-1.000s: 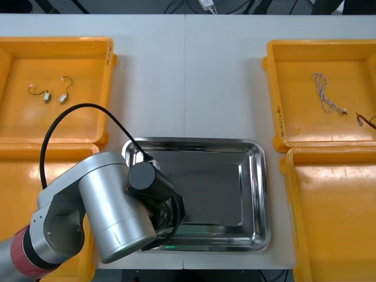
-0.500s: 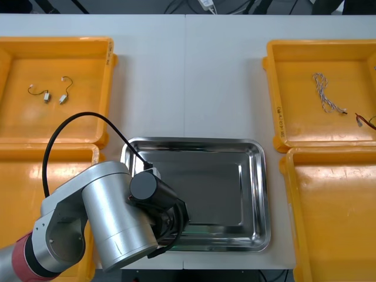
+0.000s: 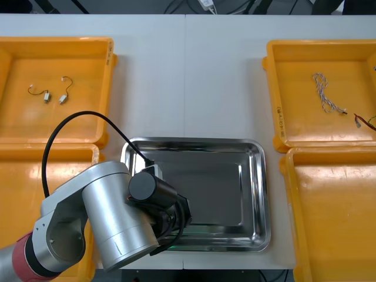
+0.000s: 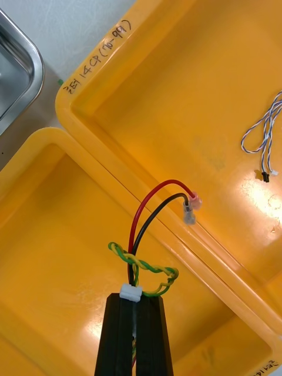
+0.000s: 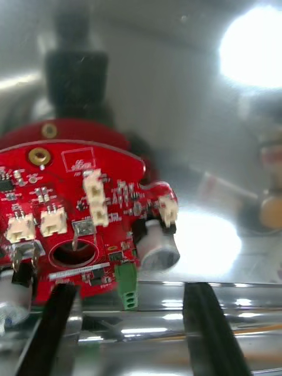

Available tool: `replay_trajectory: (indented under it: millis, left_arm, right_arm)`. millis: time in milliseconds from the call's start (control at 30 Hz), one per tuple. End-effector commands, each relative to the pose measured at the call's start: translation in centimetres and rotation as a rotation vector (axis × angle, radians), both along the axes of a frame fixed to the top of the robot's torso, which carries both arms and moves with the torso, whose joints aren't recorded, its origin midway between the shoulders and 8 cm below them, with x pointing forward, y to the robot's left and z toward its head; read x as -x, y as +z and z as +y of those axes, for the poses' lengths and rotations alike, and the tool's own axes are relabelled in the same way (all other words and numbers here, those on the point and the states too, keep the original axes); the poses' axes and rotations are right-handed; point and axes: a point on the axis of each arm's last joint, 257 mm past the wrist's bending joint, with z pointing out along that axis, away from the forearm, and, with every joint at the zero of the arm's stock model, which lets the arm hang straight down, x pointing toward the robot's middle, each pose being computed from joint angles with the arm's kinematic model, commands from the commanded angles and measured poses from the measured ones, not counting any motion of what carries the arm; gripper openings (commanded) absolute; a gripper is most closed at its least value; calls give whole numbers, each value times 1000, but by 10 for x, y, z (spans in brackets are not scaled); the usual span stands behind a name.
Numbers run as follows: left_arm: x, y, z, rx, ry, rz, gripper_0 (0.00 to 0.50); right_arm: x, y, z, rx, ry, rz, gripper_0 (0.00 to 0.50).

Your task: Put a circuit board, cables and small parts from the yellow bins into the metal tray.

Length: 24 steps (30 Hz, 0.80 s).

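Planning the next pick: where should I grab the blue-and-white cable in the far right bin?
Probably its bunched middle, from straight above, jaws across the strands: the cable lies flat on the bin floor, clear of the walls.

White table (image 3: 154, 76) w/ ctr seam; dark floor (image 3: 117, 5) beyond far edge.

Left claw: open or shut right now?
Open: the left claw's fingers stand wide apart over the metal tray, red circuit board beyond them. Right claw holds a cable above a yellow bin.
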Motion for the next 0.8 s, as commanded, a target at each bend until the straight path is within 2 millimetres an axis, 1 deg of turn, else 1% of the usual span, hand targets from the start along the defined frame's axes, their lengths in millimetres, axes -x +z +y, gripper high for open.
replay_trajectory:
  millis: [33, 367, 433, 500, 600, 800]
  left_arm:
    - [6, -3, -5, 38, 51, 11, 500]
    - [3, 0, -10, 64, 58, -2, 500]
    - [-2, 2, -8, 64, 64, -10, 500]
    - [-5, 4, -6, 64, 68, -14, 500]
    - [-14, 11, -3, 64, 71, -35, 500]
    - [-36, 32, 2, 71, 65, -76, 500]
  right_arm:
    - [-4, 20, -7, 4, -29, -37, 0]
    - [-5, 21, -7, 3, -30, -37, 0]
    - [-4, 19, -5, 2, -21, -32, 0]
    - [-2, 16, 0, 3, -4, -22, 0]
    - [-1, 14, 12, 19, 39, -17, 0]
    - [3, 13, 43, 63, 126, -28, 0]
